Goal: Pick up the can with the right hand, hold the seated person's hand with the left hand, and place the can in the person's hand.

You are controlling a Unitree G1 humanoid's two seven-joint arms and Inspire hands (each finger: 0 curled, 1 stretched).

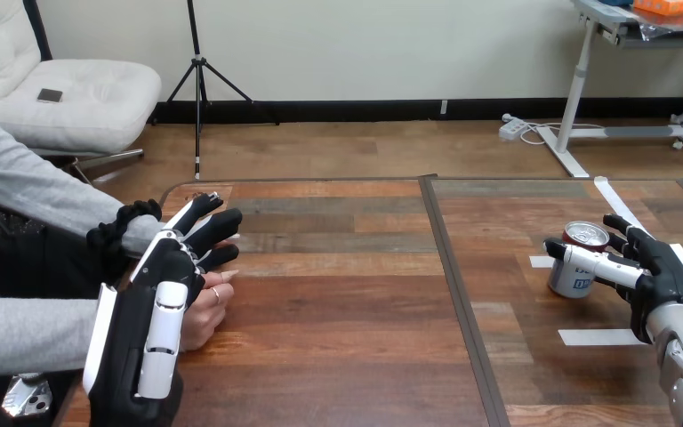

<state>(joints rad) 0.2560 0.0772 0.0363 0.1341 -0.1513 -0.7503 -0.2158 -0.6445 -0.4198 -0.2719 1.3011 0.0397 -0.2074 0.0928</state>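
Observation:
A silver can [576,271] with a red top stands upright on the right half of the wooden table [347,294]. My right hand [654,271] is at its right side, thumb across the can's front and fingers [627,233] curled behind it. At the left edge my left hand [156,307] lies over the person's hand [206,307], back upward, with its fingers [213,227] stretched forward and relaxed. I see no finger curled round the person's hand. A second arm of the person, in a grey sleeve [36,191], reaches in behind my left hand.
Strips of white tape [598,337] mark the table around the can. A dark seam [458,294] runs down the table's middle. The person sits at the left side.

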